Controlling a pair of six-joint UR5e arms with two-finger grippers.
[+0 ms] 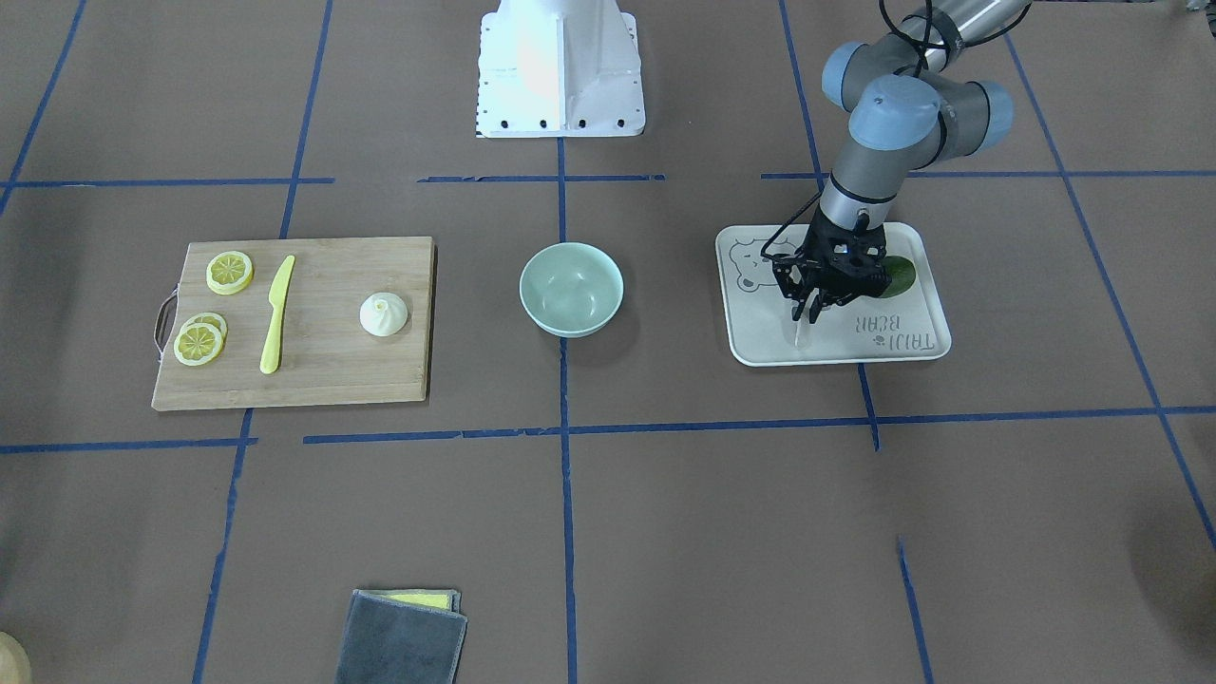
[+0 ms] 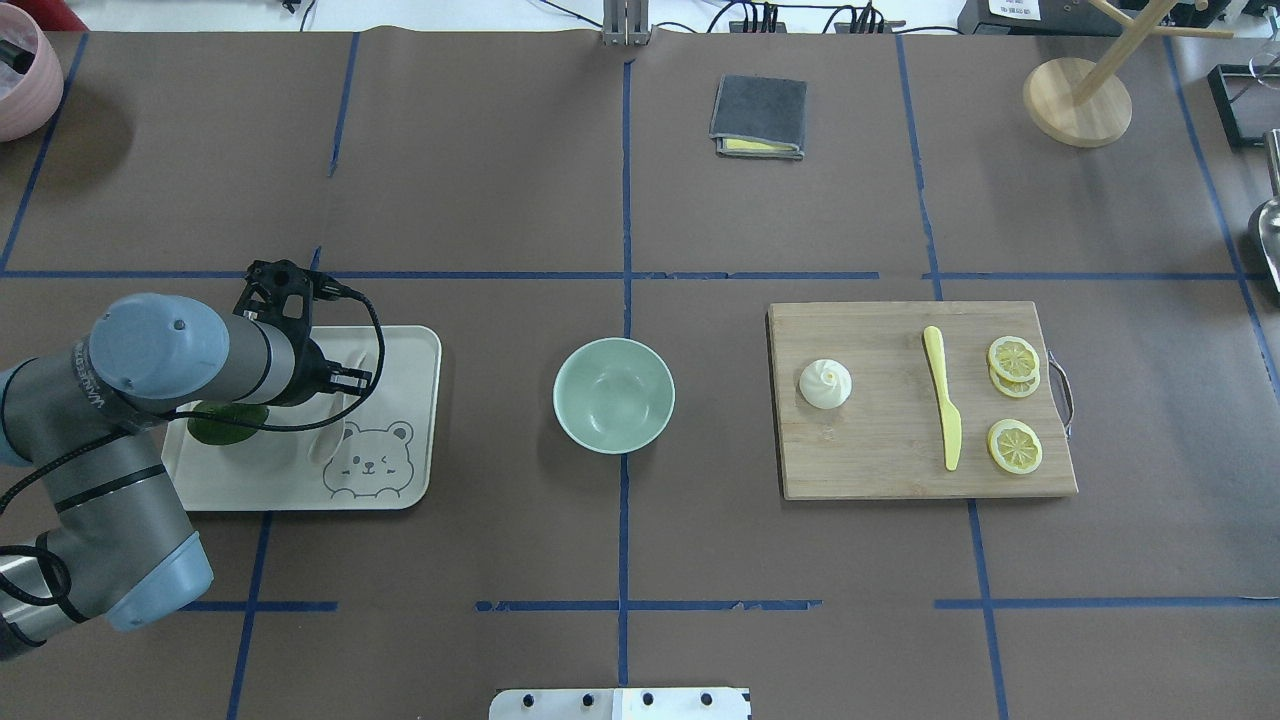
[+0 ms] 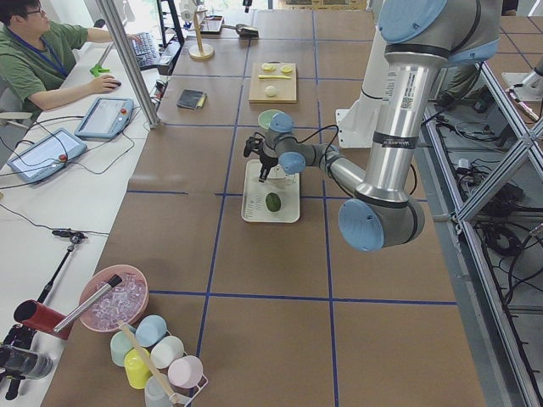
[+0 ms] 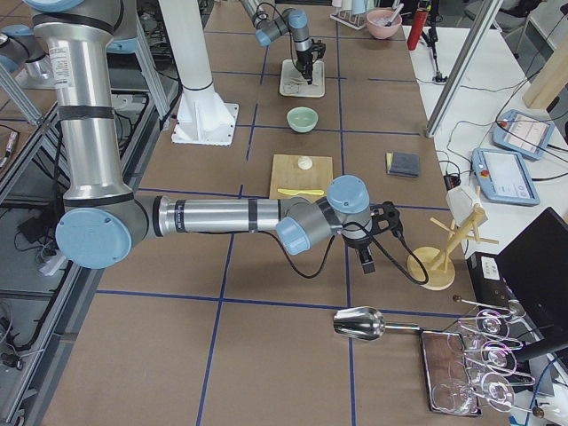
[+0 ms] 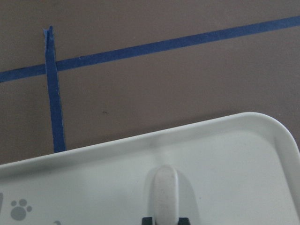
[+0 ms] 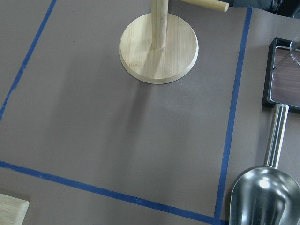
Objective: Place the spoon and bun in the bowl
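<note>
A: Silver tubes are capped with blue-grey joints on the left arm [image 1: 860,180], and a black cable [image 2: 380,345] is looped alongside.
B: A black, skeletal left hand [image 1: 806,318] is noted; the white base [image 1: 560,71] is edged with dark screws.

Yellow knife [image 1: 277,313] beside lemon slices [image 1: 229,272]

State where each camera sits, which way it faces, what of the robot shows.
Front-facing: across the table, facing the robot; shows base and left arm, left end effector over the tray.
Overhead: behind the robot, looking forward and down; left arm.
Exterior left: table's left end; left arm near.
Exterior right: right end; right arm near, left far.
Left wrist: down on the spoon; its fingertips.
Right wrist: down on a wooden stand; no body.
Front-facing and overhead share the bowl and bun.
</note>
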